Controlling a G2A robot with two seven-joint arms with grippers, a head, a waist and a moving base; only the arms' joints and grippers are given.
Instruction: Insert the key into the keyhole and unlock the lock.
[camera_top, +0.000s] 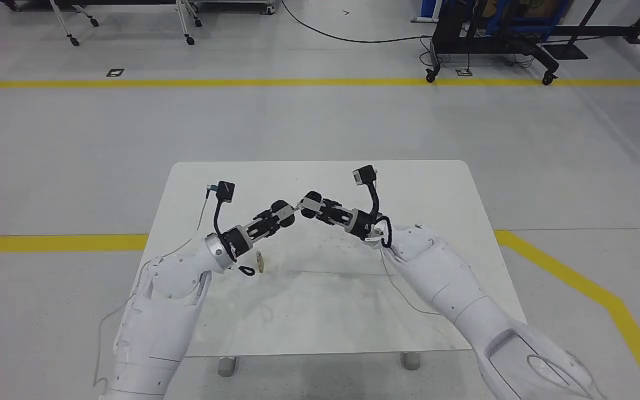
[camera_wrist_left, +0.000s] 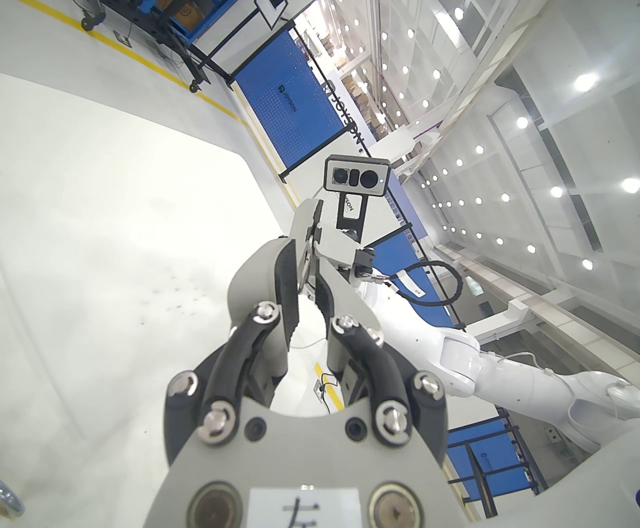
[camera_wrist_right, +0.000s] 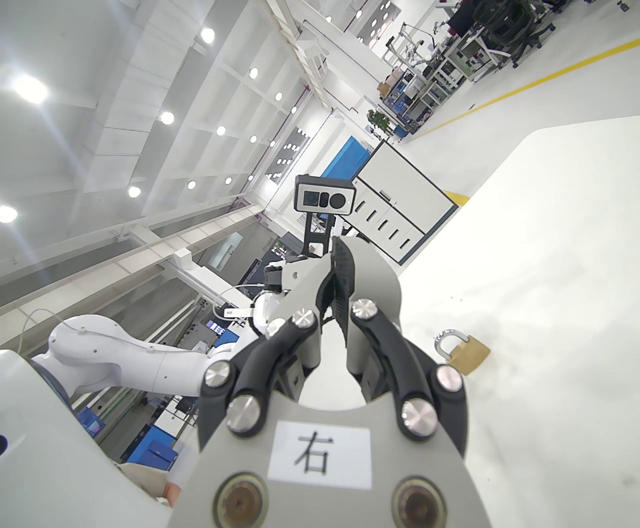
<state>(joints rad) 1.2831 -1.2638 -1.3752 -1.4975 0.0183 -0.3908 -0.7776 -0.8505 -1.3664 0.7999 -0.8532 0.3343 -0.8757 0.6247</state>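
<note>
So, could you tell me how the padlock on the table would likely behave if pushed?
The padlock looks solid metal, so probably stiff and heavy for its size. Lying flat on the smooth table, it would likely slide, not roll.

Brass lock (camera_wrist_right: 469, 356), silver shackle (camera_wrist_right: 444, 339); white table (camera_wrist_right: 550, 240).

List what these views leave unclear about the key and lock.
1. Whether the key is held: left gripper and right gripper meet tip to tip, covering each other in both wrist views; too small in top view.
2. Keyhole of the padlock: turned away in right wrist view.
3. The metal ring: cut off by left wrist view's edge.
</note>
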